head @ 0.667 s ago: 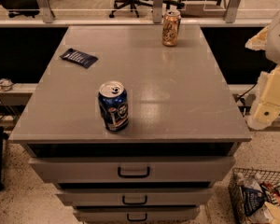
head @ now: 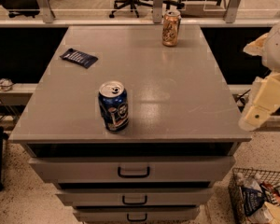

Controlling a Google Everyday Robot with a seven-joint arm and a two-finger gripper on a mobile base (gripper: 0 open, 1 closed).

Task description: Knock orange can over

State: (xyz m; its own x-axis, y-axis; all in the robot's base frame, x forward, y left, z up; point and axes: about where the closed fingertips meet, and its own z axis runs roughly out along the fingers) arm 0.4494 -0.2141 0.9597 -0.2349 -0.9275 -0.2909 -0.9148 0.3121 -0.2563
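Observation:
The orange can (head: 171, 28) stands upright at the far edge of the grey cabinet top (head: 177, 87), right of centre; it is shiny orange-gold with pale script and a silver top. My gripper (head: 260, 110) is a cream-coloured part at the right edge of the view, off the cabinet's right side and level with its front half. It is well short of the orange can and touches nothing.
A dark blue can (head: 113, 106) stands upright near the front edge, left of centre. A flat dark blue packet (head: 79, 58) lies at the far left. Drawers (head: 133, 171) are below. A wire basket (head: 261, 197) of items sits on the floor at the right. Office chairs are behind.

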